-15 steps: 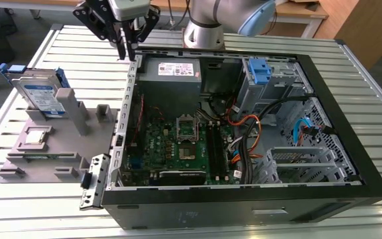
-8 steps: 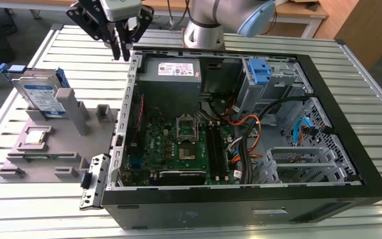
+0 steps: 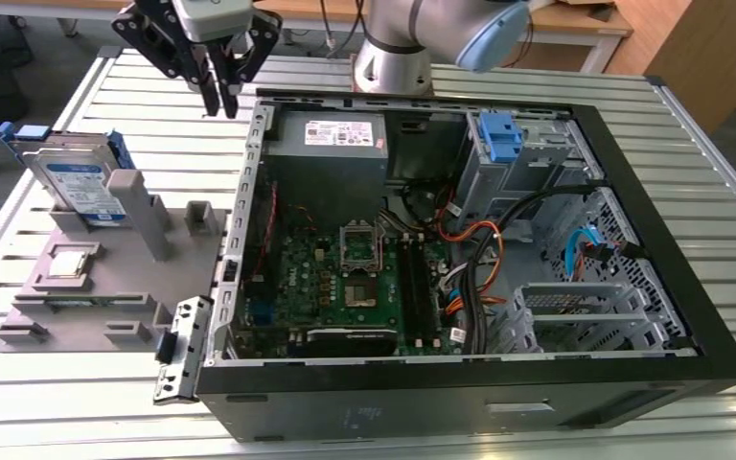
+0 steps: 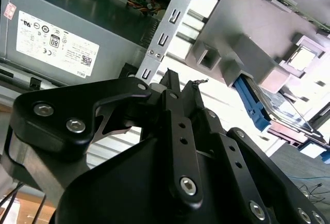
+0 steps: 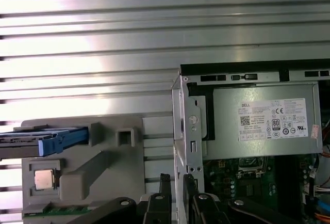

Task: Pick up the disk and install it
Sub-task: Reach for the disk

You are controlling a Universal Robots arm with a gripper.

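The disk [image 3: 77, 182] stands on edge in a slot of the grey fixture [image 3: 100, 287] at the exterior view's left, its white-and-blue label facing out and its blue carrier frame around it. In both wrist views the disk [image 4: 289, 113] [image 5: 20, 140] shows edge-on with the blue frame at its end. My gripper [image 3: 218, 107] hangs above the slatted table beside the back left corner of the open computer case [image 3: 713, 316], to the right of the disk and apart from it. Its black fingers [image 5: 165, 185] stand close together and hold nothing; the gripper [image 4: 183, 79] [image 5: 176, 180] points down.
The case lies open with the motherboard, cables and the grey power supply [image 3: 330, 139] [image 5: 263, 121] exposed. A drive bay with a blue latch [image 3: 498, 134] sits at its back right. The fixture also carries a processor chip [image 3: 72, 261] and grey posts [image 3: 138, 206]. The arm's base [image 3: 387, 57] stands behind the case.
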